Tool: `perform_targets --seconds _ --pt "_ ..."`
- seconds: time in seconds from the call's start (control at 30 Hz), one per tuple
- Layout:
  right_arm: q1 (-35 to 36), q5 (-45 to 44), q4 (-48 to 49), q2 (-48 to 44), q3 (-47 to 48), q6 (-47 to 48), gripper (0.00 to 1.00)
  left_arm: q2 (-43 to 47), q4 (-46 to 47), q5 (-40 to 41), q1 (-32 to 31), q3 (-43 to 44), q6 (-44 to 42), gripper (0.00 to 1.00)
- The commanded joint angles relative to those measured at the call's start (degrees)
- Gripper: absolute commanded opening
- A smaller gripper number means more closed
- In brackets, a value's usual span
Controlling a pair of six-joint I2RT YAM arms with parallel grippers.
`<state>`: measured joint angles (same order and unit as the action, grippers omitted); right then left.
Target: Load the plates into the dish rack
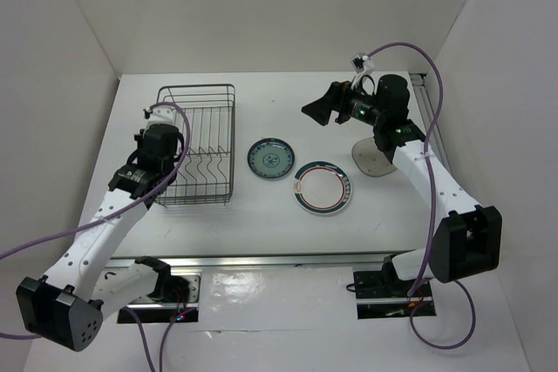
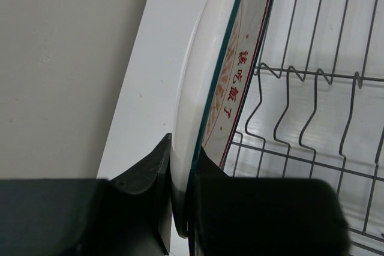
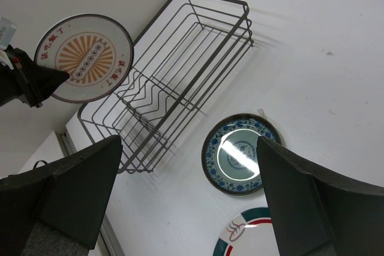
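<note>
Counter (image 1: pixel 261 224): dish rack (image 1: pixel 200 141) on the left, three plates flat to its right, fourth one held.
Teal plate (image 1: pixel 269 158), ringed plate (image 1: pixel 323 188), and beige plate (image 1: pixel 366 165) partly under the right arm. Left gripper (image 2: pixel 183 166) pinches the sunburst plate (image 3: pixel 84 58) by its rim, on edge at the rack's left side. Right gripper (image 3: pixel 189 196) is wide open, empty, raised.

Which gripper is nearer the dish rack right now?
Left. The left gripper, shut on the sunburst plate, is at the left edge of the dish rack; the right gripper hangs open well off to its right.
</note>
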<state>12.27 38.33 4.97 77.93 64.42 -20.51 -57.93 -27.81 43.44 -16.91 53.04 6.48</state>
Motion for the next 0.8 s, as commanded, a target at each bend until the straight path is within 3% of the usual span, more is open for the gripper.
perform_targets --seconds 0.0,0.33,0.53,0.77 --pt "0.2 0.6 2.9 -0.5 -0.1 0.4 1.00 2.2 4.1 5.3 0.5 0.2 1.8 0.00" --pt "0.2 0.6 2.9 -0.5 -0.1 0.4 1.00 2.4 4.6 6.0 0.5 -1.4 2.4 0.00" --pt "0.2 0.6 2.4 -1.0 -0.6 0.4 1.00 1.9 5.1 6.0 0.5 -2.5 2.9 0.07" --pt "0.2 0.6 2.4 -0.5 -0.6 0.4 1.00 0.5 5.1 1.0 2.1 -3.0 4.5 0.07"
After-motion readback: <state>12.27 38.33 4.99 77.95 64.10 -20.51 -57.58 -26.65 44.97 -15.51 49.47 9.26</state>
